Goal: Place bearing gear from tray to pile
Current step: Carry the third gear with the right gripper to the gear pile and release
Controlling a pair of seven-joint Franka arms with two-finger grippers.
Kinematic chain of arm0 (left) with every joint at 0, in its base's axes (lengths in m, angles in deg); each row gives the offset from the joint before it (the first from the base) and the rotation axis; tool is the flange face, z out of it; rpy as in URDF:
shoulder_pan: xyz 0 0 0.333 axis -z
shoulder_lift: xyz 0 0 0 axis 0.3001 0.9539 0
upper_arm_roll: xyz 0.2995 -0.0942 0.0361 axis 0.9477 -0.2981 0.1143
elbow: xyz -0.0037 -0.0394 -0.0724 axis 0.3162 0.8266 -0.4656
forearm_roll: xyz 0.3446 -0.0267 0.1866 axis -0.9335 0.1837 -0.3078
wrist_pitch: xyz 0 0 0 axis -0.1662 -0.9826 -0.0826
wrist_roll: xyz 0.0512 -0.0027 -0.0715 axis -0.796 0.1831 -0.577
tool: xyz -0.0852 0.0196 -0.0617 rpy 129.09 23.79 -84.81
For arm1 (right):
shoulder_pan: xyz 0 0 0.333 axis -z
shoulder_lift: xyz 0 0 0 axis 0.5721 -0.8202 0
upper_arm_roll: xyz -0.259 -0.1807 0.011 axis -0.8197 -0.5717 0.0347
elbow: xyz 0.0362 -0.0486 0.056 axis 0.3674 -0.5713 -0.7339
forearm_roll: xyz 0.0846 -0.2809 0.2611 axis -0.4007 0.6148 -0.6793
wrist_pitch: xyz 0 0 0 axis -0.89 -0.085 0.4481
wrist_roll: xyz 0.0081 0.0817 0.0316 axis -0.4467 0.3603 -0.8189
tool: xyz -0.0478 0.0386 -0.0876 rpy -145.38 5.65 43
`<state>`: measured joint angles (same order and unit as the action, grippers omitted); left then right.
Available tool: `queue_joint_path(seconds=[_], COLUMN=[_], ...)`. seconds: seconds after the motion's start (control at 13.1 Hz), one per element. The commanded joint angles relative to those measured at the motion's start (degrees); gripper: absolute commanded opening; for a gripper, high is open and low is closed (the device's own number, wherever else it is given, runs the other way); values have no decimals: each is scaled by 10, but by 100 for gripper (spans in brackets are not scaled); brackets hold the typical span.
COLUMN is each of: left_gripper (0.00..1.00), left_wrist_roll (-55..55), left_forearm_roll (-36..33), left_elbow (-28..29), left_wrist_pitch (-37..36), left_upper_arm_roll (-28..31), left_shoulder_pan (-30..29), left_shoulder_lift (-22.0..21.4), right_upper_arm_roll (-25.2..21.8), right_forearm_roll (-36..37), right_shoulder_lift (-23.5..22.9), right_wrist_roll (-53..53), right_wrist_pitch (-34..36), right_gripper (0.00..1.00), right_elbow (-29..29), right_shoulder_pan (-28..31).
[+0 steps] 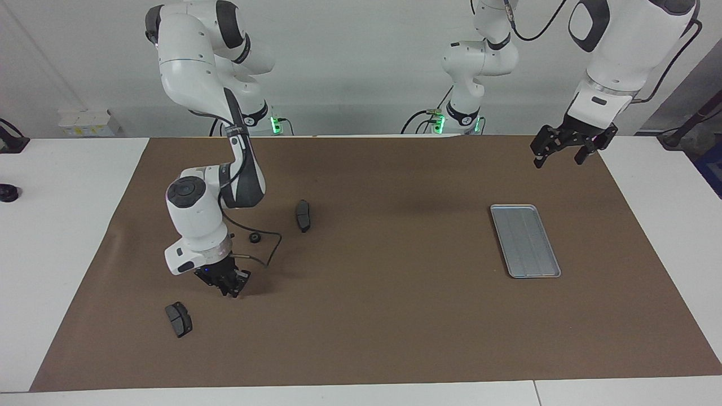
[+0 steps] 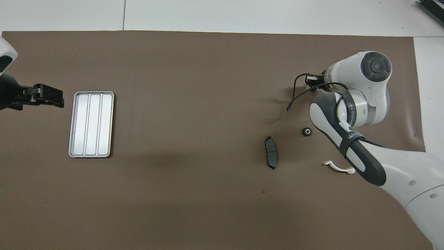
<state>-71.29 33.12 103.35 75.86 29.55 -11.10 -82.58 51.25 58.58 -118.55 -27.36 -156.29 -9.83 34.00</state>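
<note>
The silver tray lies on the brown mat toward the left arm's end, with nothing in it. A small black bearing gear rests on the mat in the pile, beside a dark brake pad. A second brake pad lies farther from the robots. The white half-ring bracket is partly hidden under the right arm. My right gripper is low over the mat between the gear and the second pad. I see nothing in it. My left gripper waits open, raised beside the tray.
A loose black cable loops from the right wrist in the air above the mat. White tabletop surrounds the brown mat. A small black object sits on the white table at the right arm's end.
</note>
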Motion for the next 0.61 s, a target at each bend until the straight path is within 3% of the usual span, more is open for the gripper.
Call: queue_joint_path(seconds=[0.0,0.54], left_gripper=[100,100], left_wrist_roll=[2,2], left_forearm_roll=[-8,-8], left_elbow=[20,20], left_wrist_pitch=[9,9], left_upper_arm_roll=[0,0], left_shoulder_pan=[-1,-1], left_shoulder_lift=[-16,-16], right_upper_arm_roll=[7,9], right_forearm_roll=[-3,-8], right_shoulder_lift=[30,193], right_wrist_roll=[-8,-49], right_wrist_pitch=[7,225], right_gripper=[100,100], right_elbow=[-9,-9], right_shoulder_pan=[11,8])
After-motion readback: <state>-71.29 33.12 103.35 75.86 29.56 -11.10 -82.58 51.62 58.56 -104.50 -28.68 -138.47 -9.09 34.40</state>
